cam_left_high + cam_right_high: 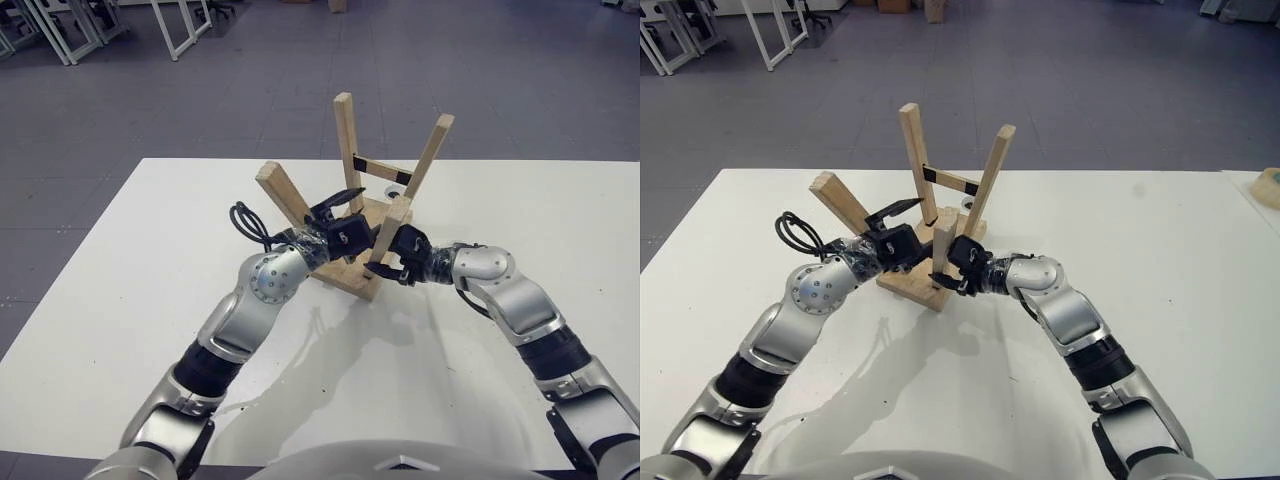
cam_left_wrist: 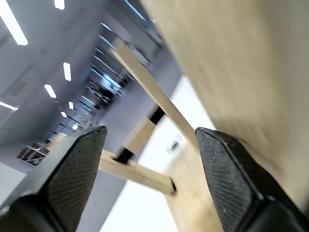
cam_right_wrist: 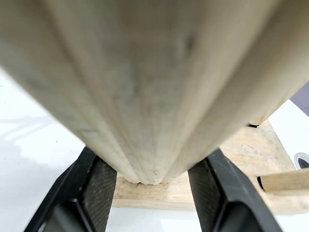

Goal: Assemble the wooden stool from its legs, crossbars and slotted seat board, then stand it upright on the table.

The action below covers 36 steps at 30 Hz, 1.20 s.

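Observation:
The wooden stool lies upside down on the white table (image 1: 150,300), its seat board (image 1: 352,275) lying flat. Two legs (image 1: 347,140) (image 1: 430,155) point up at the back, joined by a crossbar (image 1: 380,170) with black tape at its ends. A third leg (image 1: 282,193) leans out to the left. My right gripper (image 1: 395,258) is shut on the near leg (image 3: 145,87), low down by the board (image 3: 241,145). My left gripper (image 1: 340,215) stands open just left of that leg, over the board; its pads (image 2: 77,179) are wide apart.
A small white ring (image 1: 400,177) lies on the table behind the stool. A round object (image 1: 1270,187) sits at the far right edge. Beyond the table's back edge is grey floor with white frames (image 1: 60,25).

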Motion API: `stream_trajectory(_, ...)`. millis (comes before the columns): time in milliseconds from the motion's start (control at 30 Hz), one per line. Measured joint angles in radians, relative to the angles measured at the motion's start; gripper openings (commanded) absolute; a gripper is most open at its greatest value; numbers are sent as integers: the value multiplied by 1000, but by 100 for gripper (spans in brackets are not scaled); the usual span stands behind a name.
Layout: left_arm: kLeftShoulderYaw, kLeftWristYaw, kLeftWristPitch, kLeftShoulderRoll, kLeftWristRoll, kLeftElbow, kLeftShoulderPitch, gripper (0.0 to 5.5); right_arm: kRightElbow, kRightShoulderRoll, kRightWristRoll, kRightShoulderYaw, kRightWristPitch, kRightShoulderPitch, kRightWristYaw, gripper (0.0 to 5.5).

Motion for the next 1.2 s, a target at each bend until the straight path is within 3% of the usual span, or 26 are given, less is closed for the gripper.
stream_trajectory(100,100,113,-129,-38,-3,-69,-49,341,-63,18,16,-19,108,3,-30,202)
stream_trajectory(233,246,244,-195,-40,64,-132,-63,341,-130,42,17,-42,185,73,-94,287)
stream_trajectory(333,282,264,-198,-31,86,-109,-61,341,-198,44,22,-75,181,94,-114,343)
stream_trajectory(433,310,274,-205,-26,94,-83,-46,341,-321,45,71,-156,171,115,-119,343)
stream_trajectory(600,354,316,-272,-22,102,-67,-24,341,-589,-21,467,-464,299,67,-45,343)
stream_trajectory(700,368,329,-306,-13,102,-44,-8,341,-566,-78,808,-651,394,-164,-111,343)
stream_trajectory(767,394,353,-308,-15,107,-37,-1,341,-474,-22,914,-684,395,-338,-232,343)
stream_trajectory(900,512,428,-257,-22,95,-21,2,341,-297,118,911,-636,335,-534,-379,343)
stream_trajectory(1000,624,457,-212,-7,53,25,13,341,-257,130,811,-485,332,-418,-323,343)
stream_trajectory(1100,638,461,-189,-6,30,53,27,341,-192,131,634,-265,264,-224,-240,343)
stream_trajectory(1200,623,461,-168,-33,14,53,45,341,-114,126,491,-180,146,-237,-190,343)
